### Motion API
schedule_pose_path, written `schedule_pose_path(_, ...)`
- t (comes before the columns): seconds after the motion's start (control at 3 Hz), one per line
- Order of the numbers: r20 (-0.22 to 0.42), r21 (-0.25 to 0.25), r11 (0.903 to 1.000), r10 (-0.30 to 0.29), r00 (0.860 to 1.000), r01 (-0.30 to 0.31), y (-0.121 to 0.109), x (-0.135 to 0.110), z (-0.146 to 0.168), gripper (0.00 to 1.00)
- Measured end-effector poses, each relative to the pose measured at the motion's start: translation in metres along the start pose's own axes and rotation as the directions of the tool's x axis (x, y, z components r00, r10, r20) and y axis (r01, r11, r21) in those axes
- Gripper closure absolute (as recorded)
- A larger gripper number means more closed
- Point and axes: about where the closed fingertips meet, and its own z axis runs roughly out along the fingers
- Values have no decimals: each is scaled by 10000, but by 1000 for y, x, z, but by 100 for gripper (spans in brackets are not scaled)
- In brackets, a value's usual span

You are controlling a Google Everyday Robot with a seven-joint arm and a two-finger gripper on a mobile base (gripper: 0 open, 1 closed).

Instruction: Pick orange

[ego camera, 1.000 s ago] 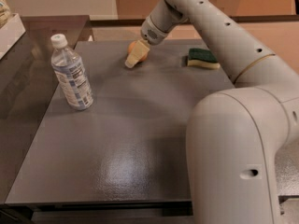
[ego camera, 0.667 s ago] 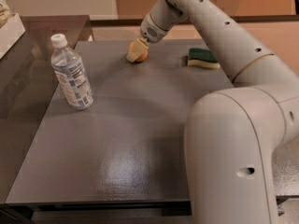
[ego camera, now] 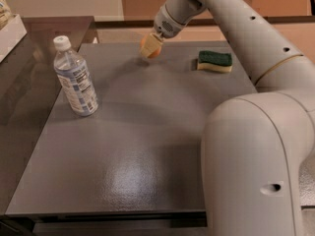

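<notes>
The orange [ego camera: 146, 51] is a small round fruit at the far middle of the grey table [ego camera: 147, 132]. My gripper [ego camera: 150, 46] reaches down from the white arm [ego camera: 236, 28] and sits right at the orange, its cream tip covering the fruit's middle. The orange is held in the gripper, just above the table.
A clear water bottle [ego camera: 75, 77] with a white cap stands upright at the left. A green-and-yellow sponge [ego camera: 214, 61] lies at the far right. The arm's large white body [ego camera: 256, 166] fills the near right. A darker counter [ego camera: 29, 43] adjoins on the left.
The gripper has shifted a little right and toward the far edge, and its tip has drawn in close over the orange, which now shows beside it.
</notes>
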Motion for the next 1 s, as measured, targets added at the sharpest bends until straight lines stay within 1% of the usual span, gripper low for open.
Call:
schedule_pose_path(0.33, 177, 25, 9995, -330, 9993, 330, 9, -14, -38, 100)
schedule_pose_path(0.67, 221, -48, 9969, -780, 9967, 781, 21, -30, -77, 100)
schedule_pose_path(1.0, 388, -156, 9905, -1358, 9900, 1365, 39, -42, -136, 100)
